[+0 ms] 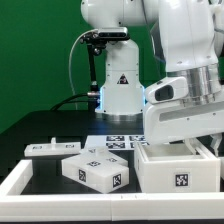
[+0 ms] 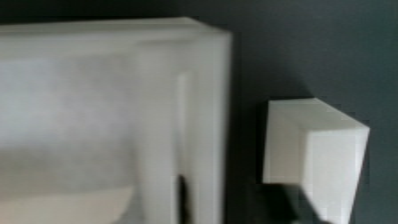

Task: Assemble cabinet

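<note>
1. The robot arm fills the upper part of the exterior view's right and reaches down over the cabinet.
2. The dark table carries all the parts.
3. The cabinet body, a big white box with a square tag on its near face, stands on the table at the exterior view's right. In the wrist view it is a blurred white mass close to the camera.
4. A white tagged block lies to the exterior view's left of the body, apart from it.
5. A flat tagged panel lies behind the block.
6. The marker board lies flat between the panel and the body.
7. The gripper reaches down past the body's top. I cannot tell whether it is spread or closed.
8. The wrist view shows a small white piece beside the body, possibly the block.
</note>
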Action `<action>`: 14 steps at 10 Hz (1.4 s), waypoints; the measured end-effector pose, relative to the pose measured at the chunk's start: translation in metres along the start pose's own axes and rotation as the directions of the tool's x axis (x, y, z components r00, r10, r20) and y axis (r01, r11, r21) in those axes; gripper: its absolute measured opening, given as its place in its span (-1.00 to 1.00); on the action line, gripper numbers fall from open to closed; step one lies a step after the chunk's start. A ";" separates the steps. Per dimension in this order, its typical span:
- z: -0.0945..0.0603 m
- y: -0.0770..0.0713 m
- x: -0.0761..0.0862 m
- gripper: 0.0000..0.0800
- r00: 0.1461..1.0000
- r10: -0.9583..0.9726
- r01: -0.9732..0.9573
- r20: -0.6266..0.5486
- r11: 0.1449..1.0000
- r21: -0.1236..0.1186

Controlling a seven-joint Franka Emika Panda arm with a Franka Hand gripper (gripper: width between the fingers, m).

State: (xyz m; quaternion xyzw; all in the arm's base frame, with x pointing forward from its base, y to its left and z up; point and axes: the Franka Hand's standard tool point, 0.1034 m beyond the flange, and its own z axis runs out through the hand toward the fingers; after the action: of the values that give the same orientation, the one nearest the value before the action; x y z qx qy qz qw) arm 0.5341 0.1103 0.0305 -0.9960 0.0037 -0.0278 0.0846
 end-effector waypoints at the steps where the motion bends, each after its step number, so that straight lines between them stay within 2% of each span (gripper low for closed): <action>1: 0.000 -0.001 0.000 -0.32 1.000 -0.001 0.001 0.004 1.000 0.001; 3: -0.008 -0.005 0.001 0.46 1.000 0.007 -0.008 0.018 1.000 0.007; 4: -0.016 -0.007 0.004 0.79 1.000 0.007 -0.007 0.024 1.000 0.011; 5: -0.024 -0.006 0.009 0.79 1.000 0.002 -0.003 0.018 1.000 0.012; 6: -0.028 -0.001 0.014 0.93 1.000 -0.014 0.014 0.009 1.000 0.011; 7: -0.028 0.005 0.015 0.93 1.000 -0.016 0.015 0.008 1.000 0.009; 9: -0.012 0.005 0.008 1.00 1.000 -0.009 0.009 0.003 1.000 0.004; 14: -0.003 -0.049 0.000 1.00 1.000 0.021 -0.022 0.015 1.000 0.013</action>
State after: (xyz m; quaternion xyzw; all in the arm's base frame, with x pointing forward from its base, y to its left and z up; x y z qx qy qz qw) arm 0.5344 0.1582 0.0419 -0.9955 0.0136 -0.0197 0.0914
